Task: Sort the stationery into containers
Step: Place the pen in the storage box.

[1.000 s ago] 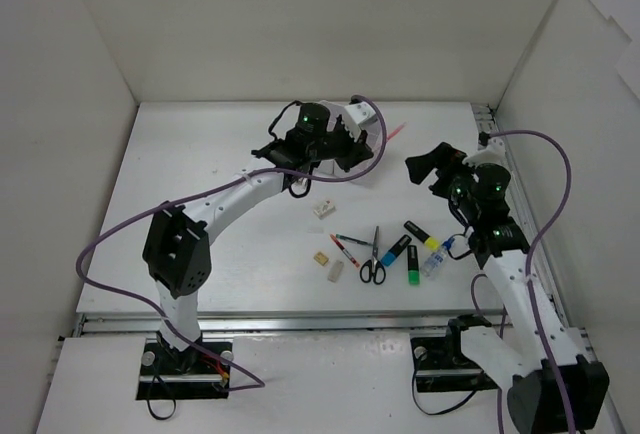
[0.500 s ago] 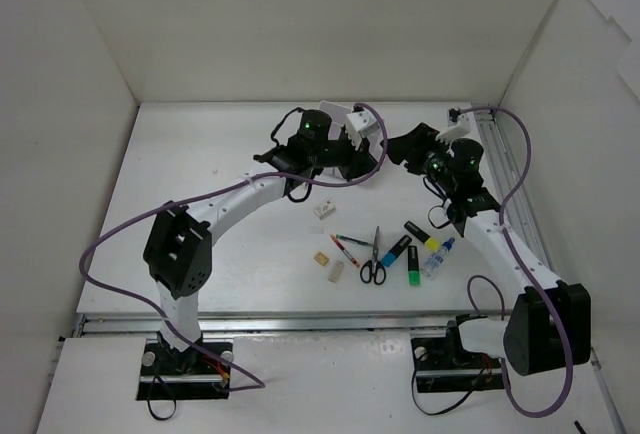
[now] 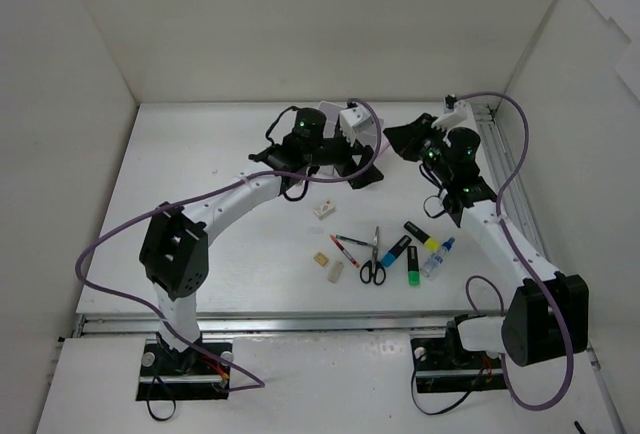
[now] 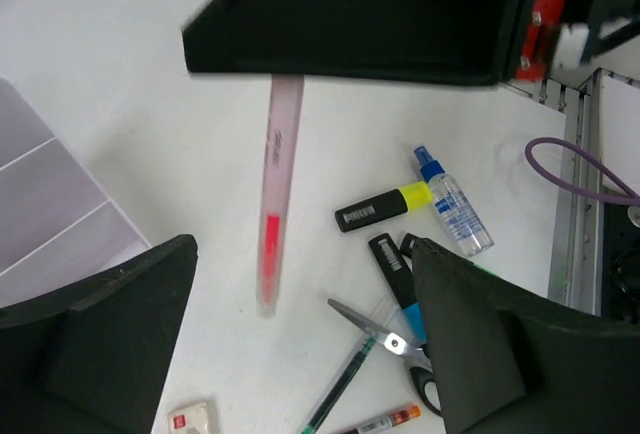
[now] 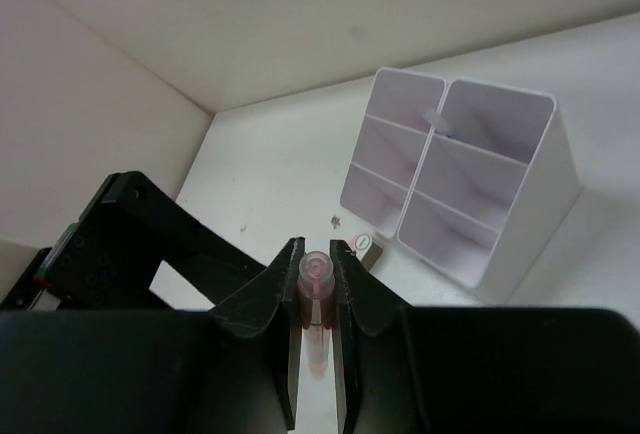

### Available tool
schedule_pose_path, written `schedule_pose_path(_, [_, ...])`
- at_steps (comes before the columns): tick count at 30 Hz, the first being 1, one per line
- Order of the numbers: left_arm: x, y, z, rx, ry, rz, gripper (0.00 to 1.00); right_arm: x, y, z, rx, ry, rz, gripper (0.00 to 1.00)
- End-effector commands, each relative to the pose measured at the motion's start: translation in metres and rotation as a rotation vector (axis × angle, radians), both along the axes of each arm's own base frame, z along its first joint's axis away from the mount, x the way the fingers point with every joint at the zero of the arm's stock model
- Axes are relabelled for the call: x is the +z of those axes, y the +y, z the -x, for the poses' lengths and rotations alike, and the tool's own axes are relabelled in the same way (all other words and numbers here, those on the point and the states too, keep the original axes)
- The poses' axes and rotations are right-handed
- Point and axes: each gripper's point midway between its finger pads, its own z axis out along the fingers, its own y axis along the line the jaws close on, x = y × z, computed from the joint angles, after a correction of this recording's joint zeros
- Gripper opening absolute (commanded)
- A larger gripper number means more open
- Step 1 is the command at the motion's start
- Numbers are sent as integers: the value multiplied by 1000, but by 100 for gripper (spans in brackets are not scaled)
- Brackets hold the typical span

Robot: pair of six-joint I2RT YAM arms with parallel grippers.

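Pink pen [image 4: 277, 184] in right tool [image 5: 314, 252] (seemingly clear of table [image 4: 130, 84]).

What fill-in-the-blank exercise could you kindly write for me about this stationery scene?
1. The right end effector is shut on a ___ pen.
2. The glue bottle beside the yellow highlighter has a ___ cap.
3. The scissors have ___ handles.
4. The left end effector is ___, with nothing between its fingers.

Missing words: pink; blue; black; open
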Motion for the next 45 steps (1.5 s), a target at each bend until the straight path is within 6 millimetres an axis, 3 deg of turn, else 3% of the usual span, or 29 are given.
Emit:
schedule_pose_path(1, [82,30,-7,55,-107,149,88,53,1,-22,-28,-184,35,0])
schedule_pose_path(2, [82,39,-11,72,-94,160,99,64,0,-29,-41,-209,44,0])
schedule_pose_path(3, [72,47,-13,91,-47,167,100,56,-2,-42,-67,-195,66,0])
schedule_pose_path(4, [77,68,-23,138,-37,181,99,57,-2,-49,-76,-213,101,0])
schedule_pose_path(5, [62,81,-25,168,9,171,99,71,0,-58,-94,-249,118,0])
schedule_pose_path(6, [65,96,-26,209,40,190,99,56,-4,-76,-131,-229,170,0])
schedule_pose_path(7, [62,118,-37,271,55,195,99,55,-2,-85,-137,-237,194,0])
schedule_pose_path(8, [38,131,-36,309,109,169,99,69,0,-95,-149,-273,209,0])
schedule_pose_path(9, [38,146,-36,360,112,166,100,51,2,-112,-156,-254,258,0])
schedule_pose_path(10, [31,163,-40,411,125,156,100,65,2,-123,-169,-292,275,0])
schedule_pose_path(11, [8,177,-40,483,157,116,99,44,10,-138,-164,-269,311,0])
schedule_pose_path(13, [-1,197,-33,558,163,78,99,42,8,-156,-203,-284,372,0])
schedule_pose_path(15, [-22,217,-27,653,191,30,99,33,11,-176,-228,-295,427,0])
schedule_pose_path(16, [-23,220,-23,665,193,28,99,43,10,-184,-253,-313,428,0])
schedule_pose_path(17, [-38,224,-17,676,222,11,100,40,8,-190,-269,-312,441,0])
schedule_pose_path(18, [-41,225,-14,679,228,10,100,24,6,-200,-289,-289,466,0])
schedule_pose_path(19, [-39,226,-10,677,225,13,99,30,6,-205,-301,-304,466,0])
schedule_pose_path(20, [-47,227,-7,677,236,-1,99,17,7,-212,-302,-288,475,0])
schedule_pose_path(23, [-57,233,0,699,260,-33,99,12,9,-221,-303,-290,484,0])
schedule_pose_path(28, [-69,242,2,738,264,-62,99,-17,9,-217,-298,-251,520,0])
schedule_pose_path(31, [-81,244,7,741,296,-98,99,-33,8,-210,-280,-225,540,15])
schedule_pose_path(33, [-84,244,8,739,308,-107,99,-25,14,-201,-245,-241,526,40])
schedule_pose_path(34, [-85,245,8,743,310,-109,99,-29,13,-196,-239,-231,530,45])
schedule_pose_path(35, [-85,246,7,749,310,-112,99,-13,21,-189,-204,-265,515,51])
schedule_pose_path(37, [-86,247,7,760,317,-115,99,-4,26,-178,-175,-284,531,57])
schedule_pose_path(38, [-83,244,8,755,316,-117,99,14,28,-168,-160,-312,528,63])
schedule_pose_path(40, [-86,242,11,754,327,-131,99,12,33,-154,-125,-296,545,70])
schedule_pose_path(41, [-86,238,13,739,318,-139,99,22,33,-142,-101,-298,553,71])
schedule_pose_path(45, [-93,226,23,694,292,-207,99,12,40,-93,22,-187,559,73])
